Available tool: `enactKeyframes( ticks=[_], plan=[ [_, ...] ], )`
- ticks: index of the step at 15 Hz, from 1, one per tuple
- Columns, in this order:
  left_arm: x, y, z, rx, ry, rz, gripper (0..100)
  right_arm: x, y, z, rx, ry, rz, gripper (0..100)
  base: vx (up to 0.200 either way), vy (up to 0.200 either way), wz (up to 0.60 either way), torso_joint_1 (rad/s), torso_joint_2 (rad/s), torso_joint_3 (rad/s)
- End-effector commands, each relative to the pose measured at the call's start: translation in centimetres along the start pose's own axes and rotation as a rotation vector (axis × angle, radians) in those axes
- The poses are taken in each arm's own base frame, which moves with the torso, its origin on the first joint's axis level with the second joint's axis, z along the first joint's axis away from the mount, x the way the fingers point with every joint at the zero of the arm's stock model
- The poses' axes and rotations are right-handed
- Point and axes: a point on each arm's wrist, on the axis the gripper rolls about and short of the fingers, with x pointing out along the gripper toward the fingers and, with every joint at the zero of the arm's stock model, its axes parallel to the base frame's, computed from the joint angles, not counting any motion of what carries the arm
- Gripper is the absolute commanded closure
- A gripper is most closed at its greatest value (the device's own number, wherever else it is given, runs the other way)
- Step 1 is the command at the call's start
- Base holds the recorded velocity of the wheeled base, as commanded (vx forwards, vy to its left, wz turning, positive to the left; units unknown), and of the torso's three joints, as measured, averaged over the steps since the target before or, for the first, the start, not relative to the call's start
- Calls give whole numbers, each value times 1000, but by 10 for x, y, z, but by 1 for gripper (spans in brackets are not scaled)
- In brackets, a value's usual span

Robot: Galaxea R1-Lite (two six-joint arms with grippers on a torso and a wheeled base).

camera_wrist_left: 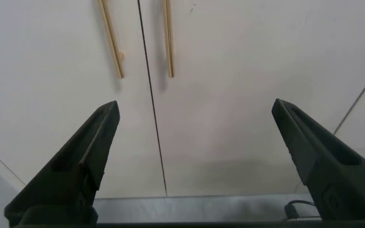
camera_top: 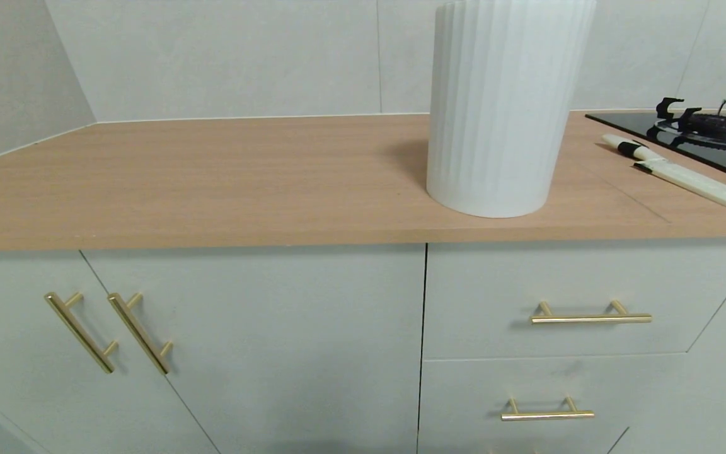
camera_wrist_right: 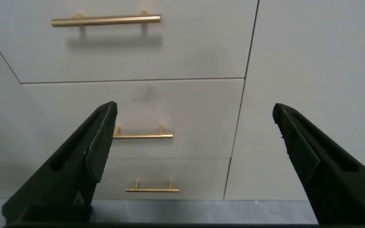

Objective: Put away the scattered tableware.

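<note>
A white knife (camera_top: 684,174) with a black band on its handle lies on the wooden countertop (camera_top: 212,183) at the far right, beside the stove. A tall white ribbed holder (camera_top: 501,107) stands on the counter right of centre. My left gripper (camera_wrist_left: 195,111) hangs open low in front of the cabinet doors, with nothing between its fingers. My right gripper (camera_wrist_right: 195,114) is open too, facing the drawer fronts, and holds nothing.
A black glass hob (camera_top: 703,135) with a burner grate sits at the far right back. Below the counter are two cabinet doors with gold handles (camera_top: 108,331) on the left and drawers with gold handles (camera_top: 590,317) on the right. Tiled walls close off the back and left.
</note>
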Motion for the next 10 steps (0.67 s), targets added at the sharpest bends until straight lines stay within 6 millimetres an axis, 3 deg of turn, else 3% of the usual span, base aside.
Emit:
enactKeyframes(
  ticks=[1,6,10],
  plan=[
    [0,0,0,0,3,0,0,0,0,0,0,1,0,0,0,-200,0,-2,2,-2],
    [0,0,0,0,1,0,0,0,0,0,0,1,0,0,0,-200,0,1,0,1],
    [0,0,0,0,3,0,0,0,0,0,-1,1,0,0,0,0,0,0,0,0]
  ],
)
